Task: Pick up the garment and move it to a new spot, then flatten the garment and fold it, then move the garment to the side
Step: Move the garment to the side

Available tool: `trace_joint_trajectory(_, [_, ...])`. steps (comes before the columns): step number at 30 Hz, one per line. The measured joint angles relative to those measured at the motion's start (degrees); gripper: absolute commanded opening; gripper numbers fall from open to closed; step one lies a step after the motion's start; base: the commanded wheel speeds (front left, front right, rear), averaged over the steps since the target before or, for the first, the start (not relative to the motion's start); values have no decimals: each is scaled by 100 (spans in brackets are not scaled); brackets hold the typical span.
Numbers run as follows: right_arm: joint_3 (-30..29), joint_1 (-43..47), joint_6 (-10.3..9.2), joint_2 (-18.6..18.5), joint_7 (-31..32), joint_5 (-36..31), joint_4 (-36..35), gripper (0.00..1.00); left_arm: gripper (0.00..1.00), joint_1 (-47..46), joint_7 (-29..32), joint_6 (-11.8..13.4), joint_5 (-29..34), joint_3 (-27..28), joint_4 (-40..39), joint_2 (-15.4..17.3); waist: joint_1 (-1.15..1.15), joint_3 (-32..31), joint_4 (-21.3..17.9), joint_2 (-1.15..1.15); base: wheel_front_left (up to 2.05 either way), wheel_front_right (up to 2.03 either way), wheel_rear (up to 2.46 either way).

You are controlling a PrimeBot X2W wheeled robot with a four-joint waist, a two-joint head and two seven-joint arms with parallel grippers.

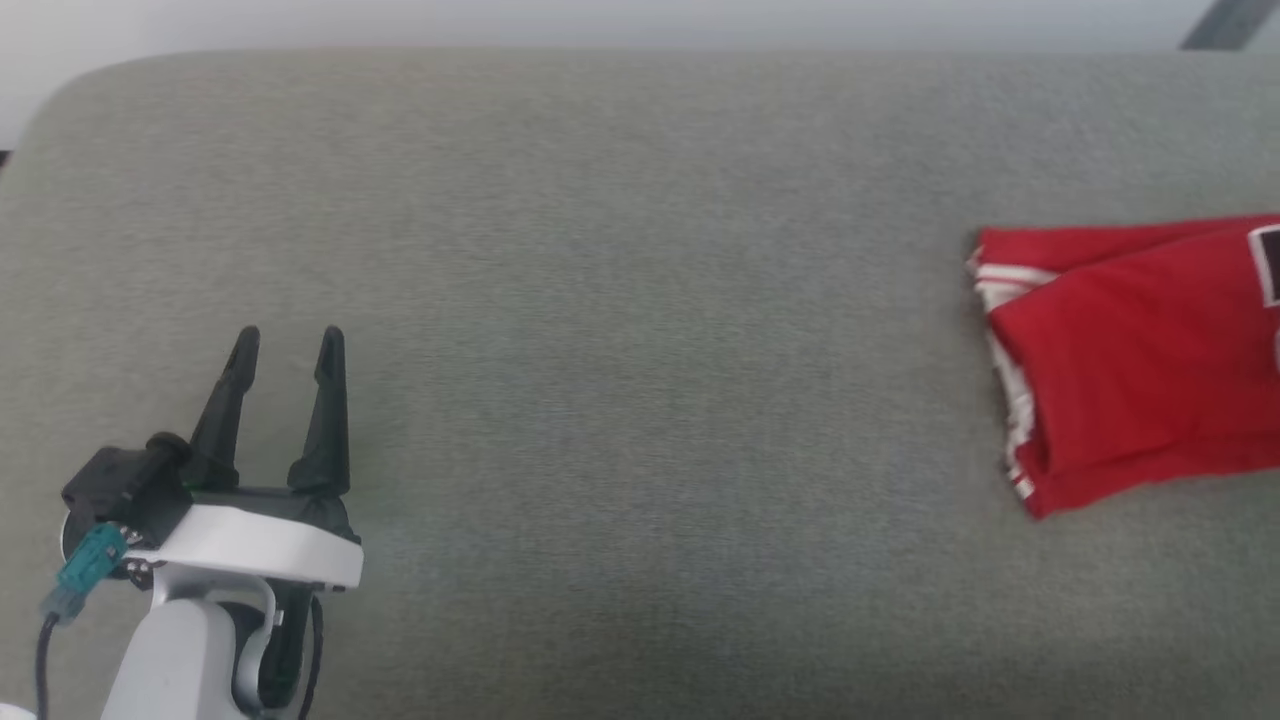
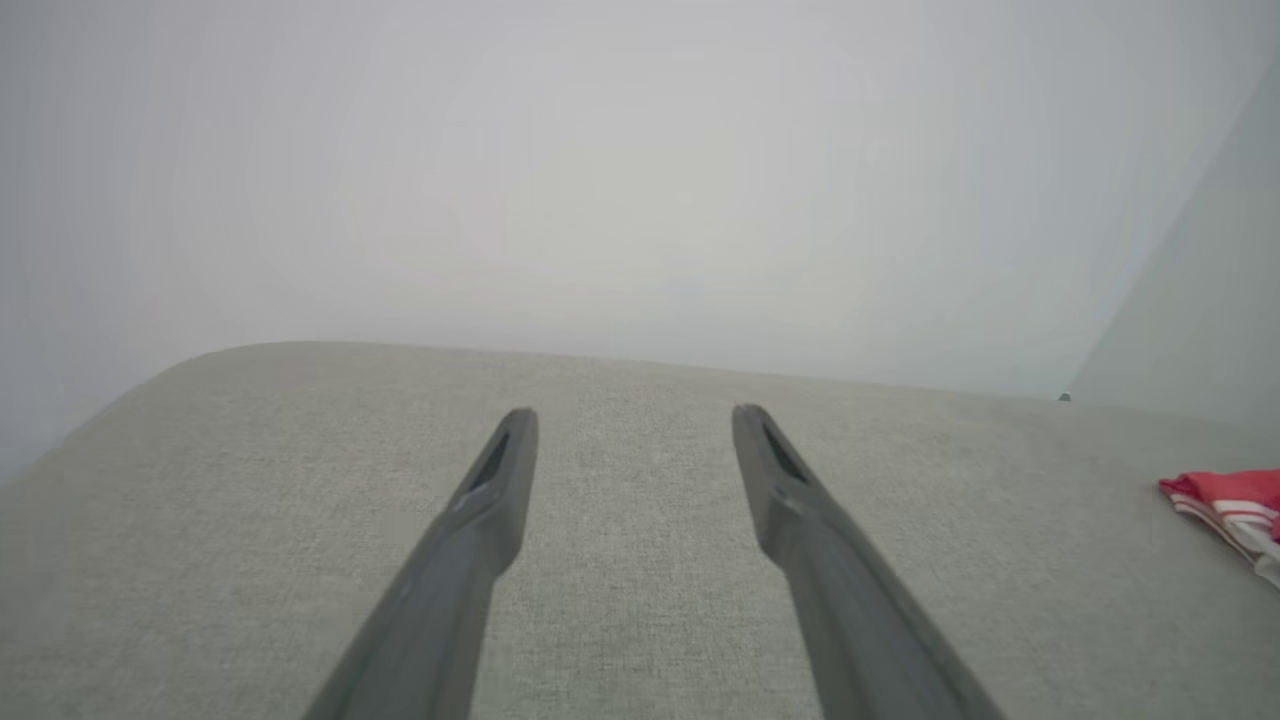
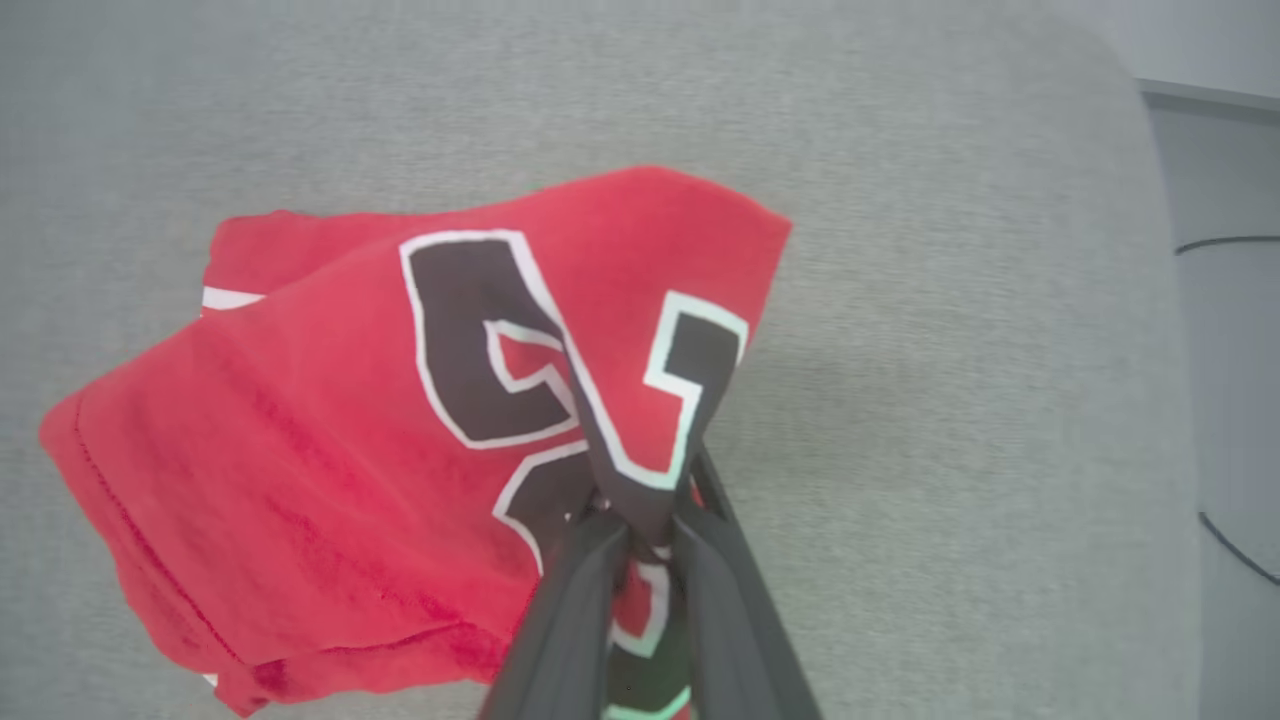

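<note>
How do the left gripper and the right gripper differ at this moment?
The left gripper has its fingers spread apart; the right gripper has them closed together. The left gripper holds nothing; the right gripper pinches the garment at its dark lettering. The left gripper is far from the garment; the right gripper touches it. Both have two long dark fingers.

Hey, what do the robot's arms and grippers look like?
The left gripper has two long, tapering black fingers, a white wrist band, a pale forearm, a teal plug and a black cable. The right gripper has dark fingers too.
</note>
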Motion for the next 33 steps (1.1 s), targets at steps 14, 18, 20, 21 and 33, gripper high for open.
trace_joint_trajectory(14, [257, -1090, 1, -678, -1373, -297, 1098, 0, 100, -716, 0, 0, 153, -469, -32, 141, 0, 688, -725, 0, 0, 0, 0])
trace_joint_trajectory(18, [479, -1475, 1, -827, -1847, -393, 1516, 0, 100, -993, 0, 0, 177, -653, -23, 223, 0, 904, -896, 0, 0, 0, 0])
trace_joint_trajectory(20, [561, -1636, 1, -837, -2053, -504, 1684, 0, 100, -1124, 0, 0, 194, -746, -18, 241, 0, 1006, -982, 0, 0, 0, 0])
trace_joint_trajectory(21, [587, -1708, 1, -834, -2154, -543, 1772, 0, 100, -1181, 0, 0, 214, -794, -14, 249, 0, 1055, -1024, 0, 0, 0, 0])
trace_joint_trajectory(33, [1070, -2489, 1, -808, -3216, -1057, 2793, 0, 100, -1870, 0, -1, 293, -1282, 154, 346, 0, 1657, -1318, 0, 0, 0, 0])
